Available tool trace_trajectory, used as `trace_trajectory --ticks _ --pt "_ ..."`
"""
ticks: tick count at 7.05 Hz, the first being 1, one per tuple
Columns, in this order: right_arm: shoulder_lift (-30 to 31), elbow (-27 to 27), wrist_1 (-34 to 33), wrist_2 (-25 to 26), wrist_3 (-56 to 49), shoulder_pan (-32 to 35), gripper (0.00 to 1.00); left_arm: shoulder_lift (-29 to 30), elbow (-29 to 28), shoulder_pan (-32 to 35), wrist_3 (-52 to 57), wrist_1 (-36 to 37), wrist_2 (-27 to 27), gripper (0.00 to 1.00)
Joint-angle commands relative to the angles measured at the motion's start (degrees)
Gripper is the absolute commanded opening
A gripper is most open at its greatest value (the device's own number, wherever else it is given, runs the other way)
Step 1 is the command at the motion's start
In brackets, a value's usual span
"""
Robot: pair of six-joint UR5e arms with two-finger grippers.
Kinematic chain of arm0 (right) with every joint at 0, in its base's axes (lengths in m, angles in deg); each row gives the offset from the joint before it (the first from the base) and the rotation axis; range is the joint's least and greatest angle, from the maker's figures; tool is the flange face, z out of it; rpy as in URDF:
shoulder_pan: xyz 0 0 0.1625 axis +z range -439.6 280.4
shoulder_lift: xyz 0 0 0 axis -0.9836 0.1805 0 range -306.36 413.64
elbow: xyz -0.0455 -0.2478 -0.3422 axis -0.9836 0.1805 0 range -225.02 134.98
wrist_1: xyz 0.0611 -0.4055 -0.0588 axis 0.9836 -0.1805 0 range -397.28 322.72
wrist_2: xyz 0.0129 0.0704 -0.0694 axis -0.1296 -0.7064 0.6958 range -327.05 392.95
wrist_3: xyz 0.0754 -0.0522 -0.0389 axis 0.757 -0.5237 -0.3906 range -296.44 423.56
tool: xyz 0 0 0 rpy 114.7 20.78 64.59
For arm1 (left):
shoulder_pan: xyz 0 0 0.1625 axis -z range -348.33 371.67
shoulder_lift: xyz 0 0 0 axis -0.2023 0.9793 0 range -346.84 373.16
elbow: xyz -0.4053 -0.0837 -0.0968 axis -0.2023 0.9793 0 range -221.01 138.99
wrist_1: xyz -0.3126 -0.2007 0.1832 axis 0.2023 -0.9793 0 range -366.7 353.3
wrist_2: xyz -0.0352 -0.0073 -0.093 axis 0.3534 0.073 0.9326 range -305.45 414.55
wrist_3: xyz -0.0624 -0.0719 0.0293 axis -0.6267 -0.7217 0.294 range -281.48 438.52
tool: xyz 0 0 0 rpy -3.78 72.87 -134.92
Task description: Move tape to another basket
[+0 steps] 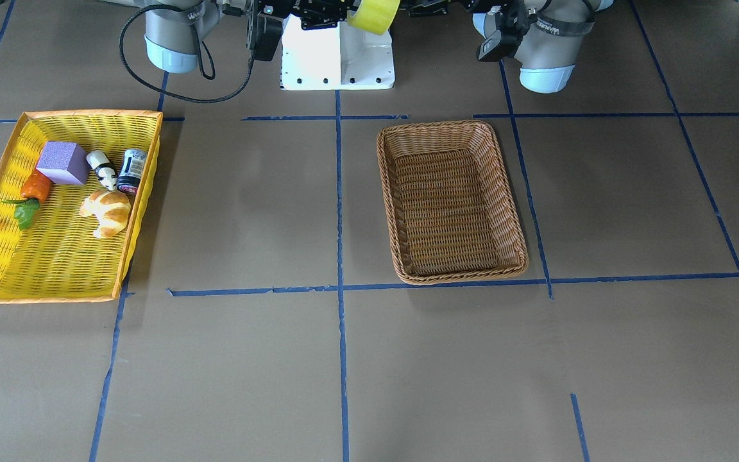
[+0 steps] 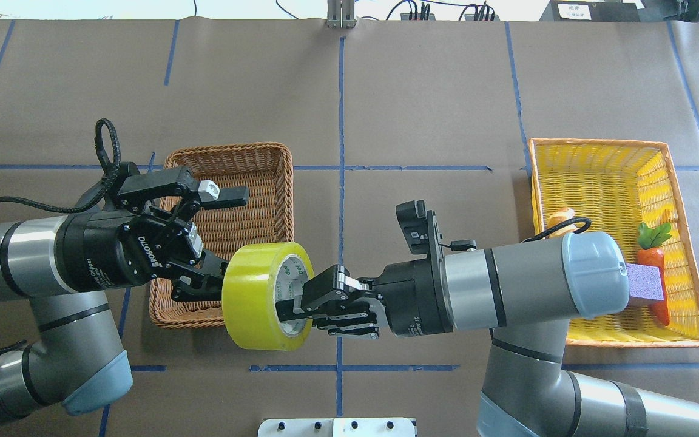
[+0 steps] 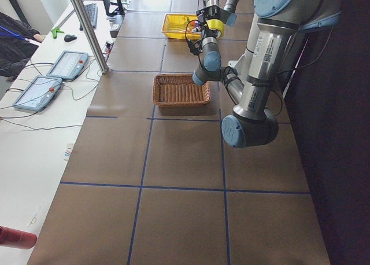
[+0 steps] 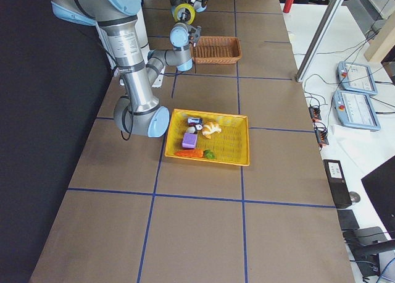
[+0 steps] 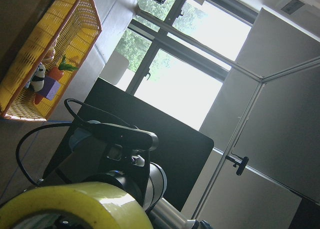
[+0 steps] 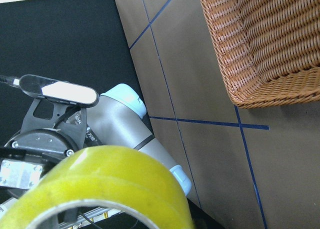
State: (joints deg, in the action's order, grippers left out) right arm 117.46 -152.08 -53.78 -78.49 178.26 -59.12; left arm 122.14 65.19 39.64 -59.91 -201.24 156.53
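The yellow-green tape roll (image 2: pixel 258 297) with a white core hangs in the air between my two grippers, near the robot's base (image 1: pixel 374 14). My right gripper (image 2: pixel 298 315) is shut on the tape's wall, with one finger in the core. My left gripper (image 2: pixel 228 240) is open, its jaws spread wide. Its lower finger (image 2: pixel 195 286) is next to the tape's outer face. The brown wicker basket (image 2: pixel 228 149) lies empty below the left gripper and also shows in the front view (image 1: pixel 437 126). The tape fills the bottom of the left wrist view (image 5: pixel 75 206) and of the right wrist view (image 6: pixel 100 189).
The yellow basket (image 2: pixel 598 144) with an orange rim lies under my right arm. It holds a purple block (image 1: pixel 63 163), a carrot (image 1: pixel 34 186), a croissant (image 1: pixel 108 212), a small can (image 1: pixel 132 171) and a panda figure (image 1: pixel 104 171). Blue tape lines mark the brown table.
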Motion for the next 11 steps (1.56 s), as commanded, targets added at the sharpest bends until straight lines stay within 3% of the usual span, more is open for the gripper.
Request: trace_trajectory --ticks 1,2,3,4,5,11 --pt "-0.10 0.19 -0.03 1.49 -0.09 -0.97 0.02 0.00 -0.03 -0.46 0.00 0.04 -0.03 0.99" --pt "-0.10 0.10 0.06 1.49 -0.09 -0.88 0.03 -0.09 0.05 -0.46 -0.09 0.04 -0.03 0.90" --pt "-0.10 0.02 0.14 1.49 -0.09 -0.88 0.33 -0.35 0.05 -0.46 0.00 0.04 -0.03 0.36" --pt "-0.02 0.10 0.14 1.66 0.00 -0.88 0.98 -0.78 -0.03 -0.46 0.26 -0.05 0.06 0.07" --pt "-0.01 0.02 0.14 1.58 -0.09 -0.79 1.00 -0.70 0.05 -0.46 0.00 -0.05 0.06 0.00" --pt "0.25 -0.16 0.14 2.11 -0.09 -0.70 1.00 -1.14 1.37 -0.37 -1.49 -0.05 0.67 0.00"
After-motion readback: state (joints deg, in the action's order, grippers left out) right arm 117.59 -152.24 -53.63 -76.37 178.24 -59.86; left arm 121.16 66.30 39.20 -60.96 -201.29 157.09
